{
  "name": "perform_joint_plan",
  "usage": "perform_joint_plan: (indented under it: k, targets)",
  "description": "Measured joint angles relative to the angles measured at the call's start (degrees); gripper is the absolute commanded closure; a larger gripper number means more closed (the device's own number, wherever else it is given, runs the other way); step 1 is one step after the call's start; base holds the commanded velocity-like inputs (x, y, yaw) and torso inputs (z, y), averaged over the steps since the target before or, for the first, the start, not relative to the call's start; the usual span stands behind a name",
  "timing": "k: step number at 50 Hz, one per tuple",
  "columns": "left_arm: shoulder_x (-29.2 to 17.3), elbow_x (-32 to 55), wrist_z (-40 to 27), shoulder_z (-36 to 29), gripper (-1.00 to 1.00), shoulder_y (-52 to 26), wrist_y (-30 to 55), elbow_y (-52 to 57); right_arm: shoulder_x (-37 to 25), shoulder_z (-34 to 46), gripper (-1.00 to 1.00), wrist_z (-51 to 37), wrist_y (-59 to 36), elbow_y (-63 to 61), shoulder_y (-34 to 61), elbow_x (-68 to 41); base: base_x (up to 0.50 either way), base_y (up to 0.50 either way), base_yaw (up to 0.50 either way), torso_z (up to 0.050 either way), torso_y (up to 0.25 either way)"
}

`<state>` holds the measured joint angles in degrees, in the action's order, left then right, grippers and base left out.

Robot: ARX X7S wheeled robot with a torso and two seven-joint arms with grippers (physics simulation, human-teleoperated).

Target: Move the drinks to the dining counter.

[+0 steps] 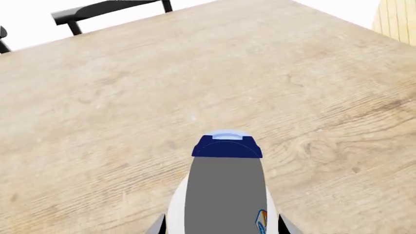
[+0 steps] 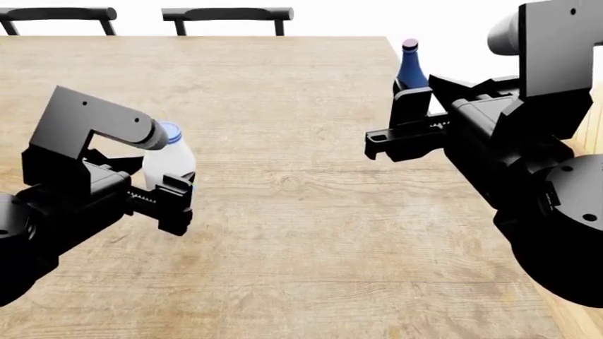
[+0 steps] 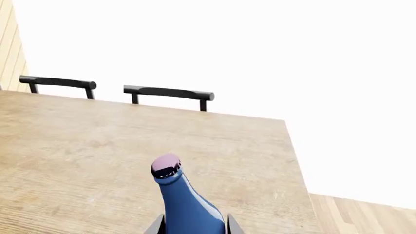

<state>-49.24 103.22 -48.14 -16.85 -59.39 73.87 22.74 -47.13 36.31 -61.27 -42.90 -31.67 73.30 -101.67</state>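
We see a wide light-brown wood-plank worktop point(image 2: 282, 141) filling most of the head view, its grain weathered and pale. Two black chairs point(image 2: 226, 15) stand along its far edge toward twelve o'clock, against a blank white background, and a strip of light wooden floor point(image 3: 364, 214) shows beyond the worktop's corner. Our left pincer point(image 2: 168, 201) is clamped on the white bottle point(image 2: 169, 161) with its blue cap, at nine o'clock over the worktop. A small blue-and-orange mark sits on its label, too small for us to read. Our right pincer point(image 2: 400, 131) is clamped on the blue bottle point(image 2: 412, 69), at two o'clock by the worktop's edge; its cap is pinkish.
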Motion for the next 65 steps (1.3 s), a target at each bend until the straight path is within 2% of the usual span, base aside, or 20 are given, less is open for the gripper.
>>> perform_joint_plan:
  k: [22,23,52,65]
  targets:
    - [-0.2,-0.1,0.4,-1.3,1.0,0.0,-0.1,-0.1,-0.3,0.0,1.0,0.2,0.3,-0.3,-0.5,0.3,0.0,0.0,0.0,0.0,0.0]
    - [-0.2,-0.2,0.4,-1.4,-1.0,0.0,-0.1,-0.1,-0.4,0.0,1.0,0.2,0.3,-0.3,-0.5,0.3,0.0,0.0,0.0,0.0,0.0]
    - [-1.0,-0.4,0.5,-2.0,-1.0,-0.1,-1.0,0.5,-0.6,0.0,1.0,0.1,0.3,-0.4,-0.3,0.0,0.0,0.0,0.0,0.0,0.001]
    - [-2.5,3.1,0.5,1.0,-1.0,0.4,-4.2,2.1,0.3,0.8,1.0,1.2,0.5,0.6,-1.3,1.2,0.0,0.0,0.0,0.0,0.0]
